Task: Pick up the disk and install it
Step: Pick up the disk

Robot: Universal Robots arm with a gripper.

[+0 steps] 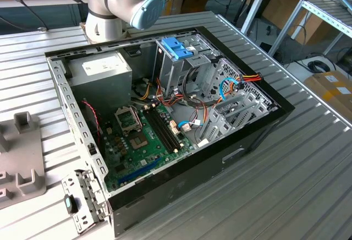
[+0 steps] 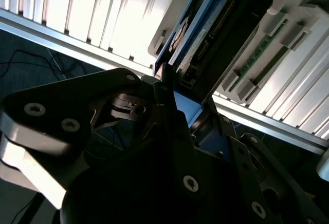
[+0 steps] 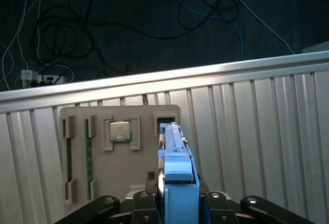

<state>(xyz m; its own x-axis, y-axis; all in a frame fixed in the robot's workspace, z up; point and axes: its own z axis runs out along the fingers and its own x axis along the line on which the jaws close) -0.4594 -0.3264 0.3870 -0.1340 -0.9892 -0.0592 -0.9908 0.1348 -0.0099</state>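
Disk [image 3: 175, 147] pinched edge-on in the gripper [image 3: 177, 201], jaws closed against its blue frame, above the grey parts tray [image 3: 144, 157] on the ribbed metal table [image 3: 257, 131].

Ahead of the gripper [image 3: 179, 196], a grey tray [image 3: 118, 167] on the ribbed table [image 3: 257, 131] held a processor chip [image 3: 119, 130] and memory sticks [image 3: 88, 154]. Cables [image 3: 61, 39] trailed over the floor [image 3: 308, 8] beyond.

Arm [image 1: 104, 0] of smooth silver-grey round segments, pale blue round joint cap [image 1: 147, 10], gripper [image 2: 182, 100] of matte black angular plates and pivoting links, silver socket-head screws [image 2: 190, 183].
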